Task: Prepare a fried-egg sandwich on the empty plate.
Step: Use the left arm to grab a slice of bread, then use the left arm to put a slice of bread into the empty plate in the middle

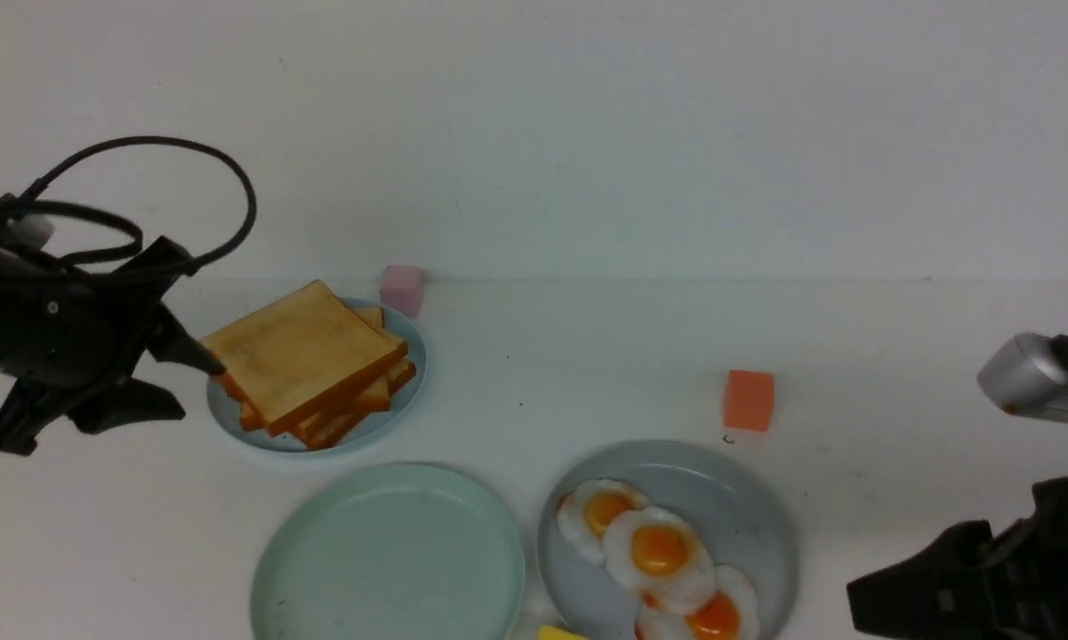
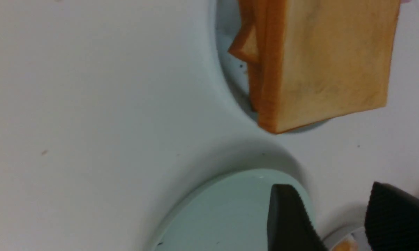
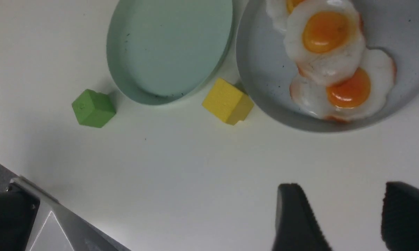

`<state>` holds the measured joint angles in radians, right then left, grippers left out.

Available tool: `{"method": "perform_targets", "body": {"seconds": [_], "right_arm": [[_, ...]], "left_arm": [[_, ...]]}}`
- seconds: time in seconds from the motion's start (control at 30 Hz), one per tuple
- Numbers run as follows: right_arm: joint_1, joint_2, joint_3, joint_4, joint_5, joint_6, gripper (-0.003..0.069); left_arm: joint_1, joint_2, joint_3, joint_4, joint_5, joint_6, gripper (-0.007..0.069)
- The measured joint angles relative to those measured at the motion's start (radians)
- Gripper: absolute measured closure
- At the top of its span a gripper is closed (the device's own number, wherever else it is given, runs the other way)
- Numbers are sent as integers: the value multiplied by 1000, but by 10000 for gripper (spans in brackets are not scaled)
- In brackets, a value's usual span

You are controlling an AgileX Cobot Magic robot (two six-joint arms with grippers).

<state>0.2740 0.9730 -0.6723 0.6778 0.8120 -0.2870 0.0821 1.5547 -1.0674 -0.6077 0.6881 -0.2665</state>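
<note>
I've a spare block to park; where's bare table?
Widest: white tabletop right of the orange cube and the round grey-blue plate of fried eggs. Also the strip from the pink cube to the orange one, behind the plates. Crowded: the gap between the round mint-green plate and the egg plate, holding a yellow cube.

- A plain white wall (image 1: 587, 133) is seen at the back, marked only by faint scuffs.
- A white table (image 1: 898, 356) is set against it, and the two are joined along a straight horizontal line.
- The tabletop is dotted with a few small dark specks.
- Even, soft light is spread over everything, and only blurred, pale shadows are cast.
- In the right wrist view the table's edge is bordered by a silvery metal strip (image 3: 50, 226).
</note>
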Motion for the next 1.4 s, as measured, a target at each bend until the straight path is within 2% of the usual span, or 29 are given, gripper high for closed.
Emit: {"method": "perform_targets", "body": {"seconds": [0.03, 0.2, 0.53, 0.67, 0.9, 1.0, 1.13, 1.4], "right_arm": [[1, 0, 0, 0, -6, 0, 285], [4, 0, 0, 13, -15, 0, 277], [4, 1, 0, 23, -7, 0, 277], [4, 1, 0, 28, -7, 0, 277], [4, 1, 0, 34, 3, 0, 277], [4, 1, 0, 34, 13, 0, 277], [4, 1, 0, 34, 16, 0, 277], [4, 1, -1, 30, 17, 0, 277]], "left_arm": [[1, 43, -26, -37, 1, 56, 246], [1, 192, -107, -92, 1, 137, 162], [1, 319, -144, -117, -62, 145, 168], [1, 325, -145, -120, -90, 147, 219], [1, 329, -146, -121, -93, 148, 490], [1, 329, -147, -114, -90, 148, 556], [1, 298, -147, -89, -66, 159, 558], [-17, 86, -138, -76, 118, 395, 558]]}}
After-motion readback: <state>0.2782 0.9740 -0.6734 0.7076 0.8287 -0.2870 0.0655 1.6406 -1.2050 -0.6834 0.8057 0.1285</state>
